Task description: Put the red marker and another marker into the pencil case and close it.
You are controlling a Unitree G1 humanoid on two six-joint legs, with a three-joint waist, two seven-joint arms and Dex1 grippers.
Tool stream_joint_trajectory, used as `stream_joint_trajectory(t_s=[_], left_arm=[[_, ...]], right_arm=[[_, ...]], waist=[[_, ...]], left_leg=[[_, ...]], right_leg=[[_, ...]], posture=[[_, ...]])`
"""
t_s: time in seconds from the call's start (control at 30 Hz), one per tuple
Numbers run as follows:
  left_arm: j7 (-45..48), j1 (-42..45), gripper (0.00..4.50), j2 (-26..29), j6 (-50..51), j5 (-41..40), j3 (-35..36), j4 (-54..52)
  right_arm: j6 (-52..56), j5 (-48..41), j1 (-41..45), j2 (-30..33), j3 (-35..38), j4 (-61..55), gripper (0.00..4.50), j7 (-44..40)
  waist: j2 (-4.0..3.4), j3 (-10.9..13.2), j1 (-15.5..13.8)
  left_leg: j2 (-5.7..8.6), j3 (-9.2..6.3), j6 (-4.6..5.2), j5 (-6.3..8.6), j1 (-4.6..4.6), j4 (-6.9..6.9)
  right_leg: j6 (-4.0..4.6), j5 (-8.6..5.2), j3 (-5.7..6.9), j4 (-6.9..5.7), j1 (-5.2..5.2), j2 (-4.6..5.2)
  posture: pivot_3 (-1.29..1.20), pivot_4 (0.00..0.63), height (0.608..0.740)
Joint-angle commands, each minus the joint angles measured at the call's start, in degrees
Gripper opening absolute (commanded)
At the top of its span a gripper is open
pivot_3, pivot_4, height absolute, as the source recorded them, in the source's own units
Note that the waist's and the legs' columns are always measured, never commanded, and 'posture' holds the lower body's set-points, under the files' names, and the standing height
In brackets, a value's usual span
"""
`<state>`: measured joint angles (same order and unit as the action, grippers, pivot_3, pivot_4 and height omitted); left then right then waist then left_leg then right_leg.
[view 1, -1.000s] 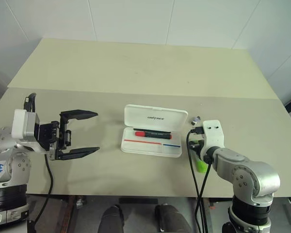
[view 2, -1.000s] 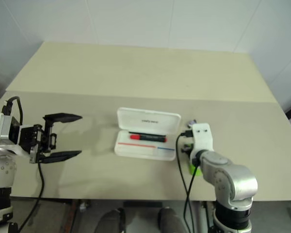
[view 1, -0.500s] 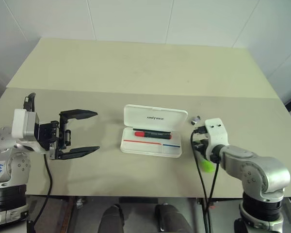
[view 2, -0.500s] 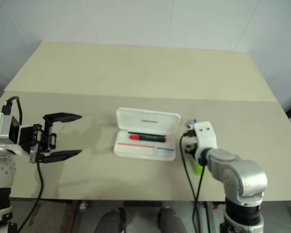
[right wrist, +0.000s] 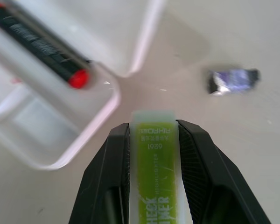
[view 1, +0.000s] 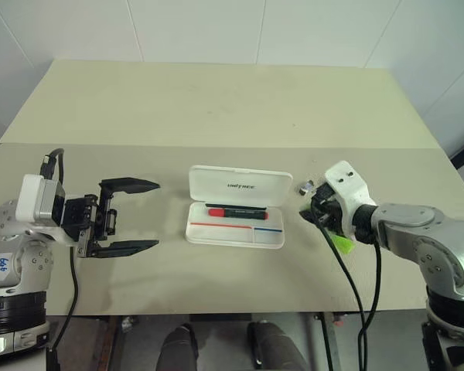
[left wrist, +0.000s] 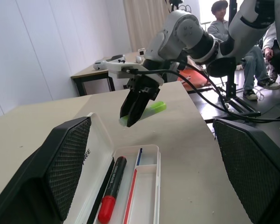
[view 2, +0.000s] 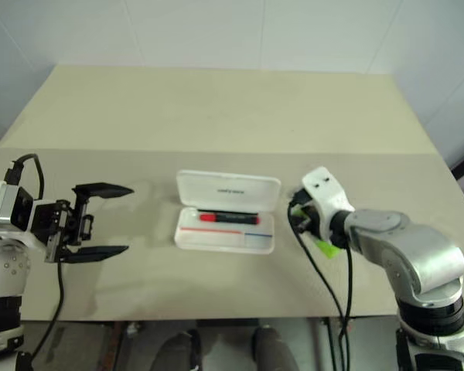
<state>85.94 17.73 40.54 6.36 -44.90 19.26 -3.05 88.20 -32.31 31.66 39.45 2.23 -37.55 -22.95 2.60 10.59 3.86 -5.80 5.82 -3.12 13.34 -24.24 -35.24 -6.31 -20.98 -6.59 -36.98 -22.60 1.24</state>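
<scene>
Right wrist view: right fingers (right wrist: pixel 154 149) clamped on highlighter (right wrist: pixel 155 158), case (right wrist: pixel 60 140) just ahead, marker (right wrist: pixel 42 42) inside. Left fingers (view 1: pixel 127 216) wide apart. Advice: lay highlighter flat beside marker.

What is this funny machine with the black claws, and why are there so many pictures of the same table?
It is a robot with two arms, and each arm ends in a claw called a gripper. Two pictures come from cameras in its head, looking down at the table. The other two come from little cameras on its wrists. On the table lies an open white pencil case with a red marker inside, and a small clip-like bit beside it. The right gripper is pinching a green highlighter above the table. The left gripper is wide open and holds nothing.
</scene>
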Motion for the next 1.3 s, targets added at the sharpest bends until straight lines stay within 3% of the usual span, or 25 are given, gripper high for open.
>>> stream_joint_trajectory(t_s=[0.03,0.17,0.27,0.47,0.97,1.3], left_arm=[[2.2,0.0,4.5,1.2,0.0,-0.9,1.0,1.3],[2.3,0.3,4.5,1.6,-1.0,-0.3,1.0,2.6],[1.7,-0.1,4.5,1.5,-1.2,-0.3,0.9,2.3],[1.3,-1.9,4.5,1.5,-1.6,-0.5,1.4,1.3],[3.2,-8.9,4.5,4.5,-1.4,-2.1,6.0,1.8],[2.0,-12.2,4.5,4.7,-2.0,-2.5,9.0,1.2]], right_arm=[[0.6,-2.0,2.5,2.8,-1.0,-1.7,1.1,-2.7],[-4.8,-3.7,5.4,6.8,-4.7,-1.3,1.1,-8.4],[-15.9,-2.5,7.8,12.7,-13.1,-1.6,1.1,-19.2],[-21.2,0.4,8.3,11.5,-15.8,-0.4,1.1,-18.1],[-26.9,7.8,20.8,-2.4,-31.5,10.7,1.1,-20.4],[-29.8,13.2,26.3,-12.8,-36.8,20.4,1.1,-21.5]], waist=[[-0.02,0.0,0.0],[-0.08,0.0,0.2],[-0.19,0.1,0.4],[-0.23,0.1,1.0],[-0.28,0.2,1.3],[-0.28,0.2,1.5]], left_leg=[[0.0,0.0,0.0,0.0,0.0,0.0],[0.0,0.0,0.0,0.0,0.01,-0.02],[0.01,0.0,0.01,0.01,0.0,-0.01],[-0.02,-0.02,0.0,0.0,0.0,-0.1],[-0.09,-0.07,-0.05,-0.05,0.04,-0.7],[-0.13,-0.04,-0.08,-0.06,0.03,-0.68]], right_leg=[[0.0,0.0,0.0,-0.02,0.0,0.0],[0.02,-0.01,0.01,-0.03,-0.01,0.01],[0.02,-0.01,0.01,-0.01,-0.01,0.01],[-0.01,-0.04,0.01,-0.09,0.0,0.01],[0.11,-0.11,0.0,-0.79,-0.05,-0.04],[0.17,-0.14,0.03,-0.9,-0.15,-0.08]], posture=[[0.0,0.15,0.74],[0.0,0.15,0.74],[0.0,0.15,0.74],[0.0,0.15,0.74],[0.0,0.15,0.74],[0.0,0.15,0.74]])
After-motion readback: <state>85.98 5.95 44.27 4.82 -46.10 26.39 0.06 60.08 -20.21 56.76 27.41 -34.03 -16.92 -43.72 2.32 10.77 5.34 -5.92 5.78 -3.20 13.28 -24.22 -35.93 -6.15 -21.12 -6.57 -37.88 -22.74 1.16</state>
